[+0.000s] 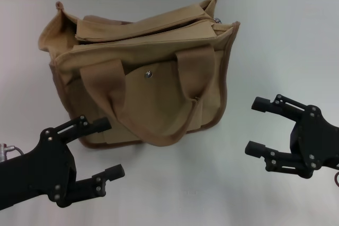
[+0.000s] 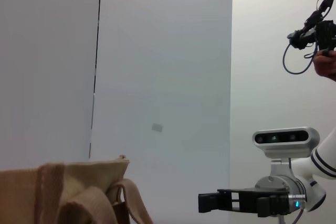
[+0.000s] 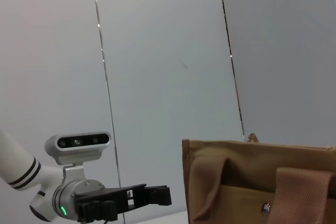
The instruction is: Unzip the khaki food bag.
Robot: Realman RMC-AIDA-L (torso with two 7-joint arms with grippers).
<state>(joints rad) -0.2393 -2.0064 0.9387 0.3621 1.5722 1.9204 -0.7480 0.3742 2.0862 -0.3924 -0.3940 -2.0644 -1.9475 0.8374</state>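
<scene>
Both claws sit nearest me with fingers spread and gripping nothing: my left gripper (image 1: 103, 149) low by the bag's near left corner, my right gripper (image 1: 258, 126) off to its right, clear of the cloth. Beyond them the boxy tan canvas food bag with brown piping (image 1: 143, 78) stands upright on the white tabletop (image 1: 286, 35). I judge it light and floppy, so I'd pinch the small silver zipper pull (image 1: 216, 20) at the far right end while bracing the opposite end.

You see the khaki food bag (image 1: 143, 72) in matt woven canvas with a shiny metal snap (image 1: 149, 75), on the smooth matt white table (image 1: 286, 41).
</scene>
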